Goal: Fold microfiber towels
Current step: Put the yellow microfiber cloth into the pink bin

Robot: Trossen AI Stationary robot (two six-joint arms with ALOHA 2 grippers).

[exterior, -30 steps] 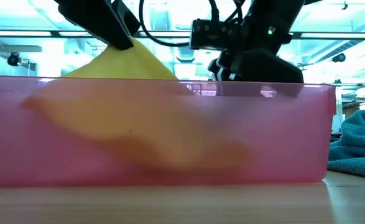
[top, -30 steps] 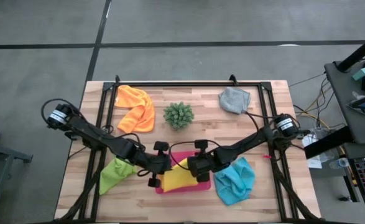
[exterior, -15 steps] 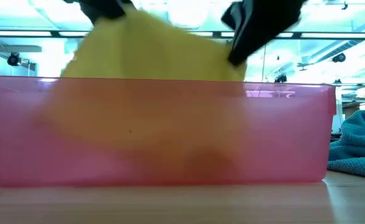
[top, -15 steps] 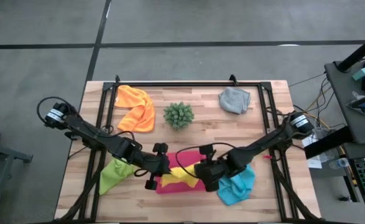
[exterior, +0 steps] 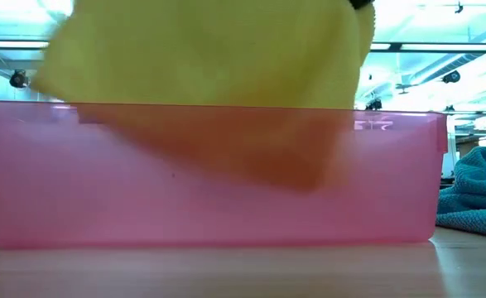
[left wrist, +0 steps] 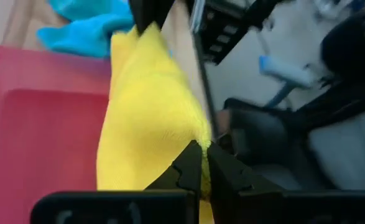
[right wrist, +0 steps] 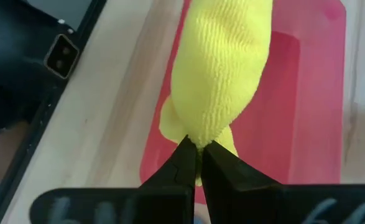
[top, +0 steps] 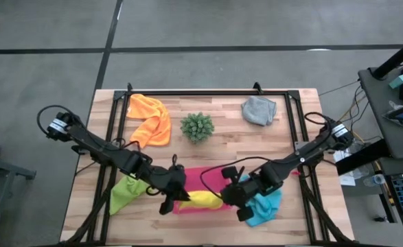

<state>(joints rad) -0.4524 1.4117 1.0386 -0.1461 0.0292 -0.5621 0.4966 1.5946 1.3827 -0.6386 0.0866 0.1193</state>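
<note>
Between my two sets of fingers the yellow towel (top: pixel 202 200) now hangs stretched above the pink tray (top: pixel 200 175); left fingers (left wrist: pixel 202 163) and right fingers (right wrist: pixel 194 155) each stay pinched on an end, pulled nearer the counter's front edge, ready for folding.

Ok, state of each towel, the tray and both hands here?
yellow towel: lifted, stretched between both hands above the pink tray
left hand: shut on yellow towel
right hand: shut on yellow towel
orange towel, grey towel, lime green towel, light blue towel: crumpled, unfolded
</note>
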